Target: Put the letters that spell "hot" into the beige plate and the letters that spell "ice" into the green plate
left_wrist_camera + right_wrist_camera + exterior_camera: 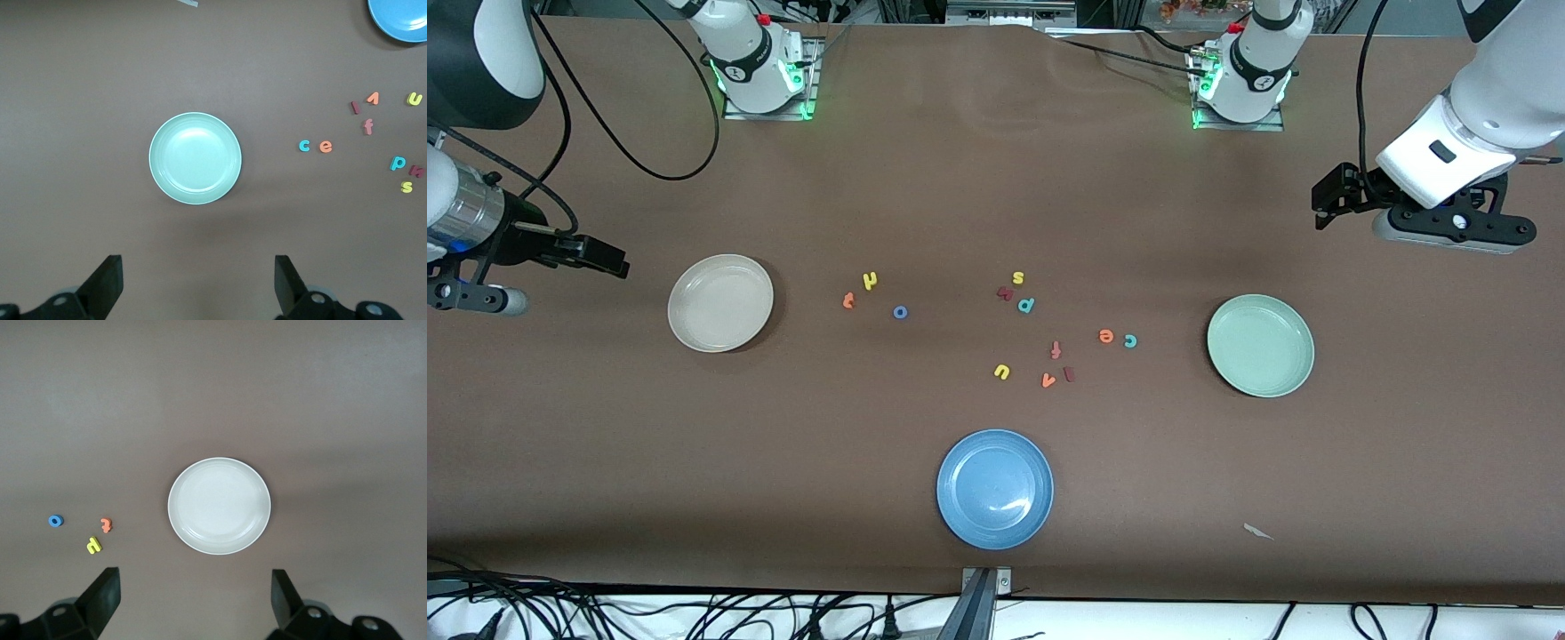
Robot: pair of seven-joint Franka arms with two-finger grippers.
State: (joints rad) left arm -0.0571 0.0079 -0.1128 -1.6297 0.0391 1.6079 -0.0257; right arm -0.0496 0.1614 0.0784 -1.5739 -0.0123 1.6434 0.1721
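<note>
Surface: brown table [978, 178] covered edge to edge, with a pale scrap [1257, 532] lying on it nearer the front camera than the green plate.
Surroundings: both arm bases bolted along the top edge with green lights; black cables looping off the edges.
Right gripper [609, 258]: up in the air at its own end of the table, fingers [100, 597] spread wide, nothing between them.
Beige plate [720, 302]: one, holding nothing, toward the right arm's end.
"hot" letters: three, in a loose cluster on the table between the beige plate and the middle: orange t [848, 300], yellow h [870, 281], blue o [900, 312].
Blue plate [995, 488]: one, holding nothing, nearest the front camera.
Other letters: six in the middle: yellow u [1001, 372], dark red letter [1005, 292], yellow s [1018, 277], teal p [1026, 305], orange v [1048, 380], red f [1056, 350].
"ice" letters: three: dark red i [1069, 374] just beside the v; orange e [1105, 335] and teal c [1130, 340] side by side near the green plate.
Green plate [1260, 345]: one, holding nothing, toward the left arm's end.
Left gripper [1325, 203]: in the air above its own end of the table, fingers [107, 283] spread wide, gripping nothing.
</note>
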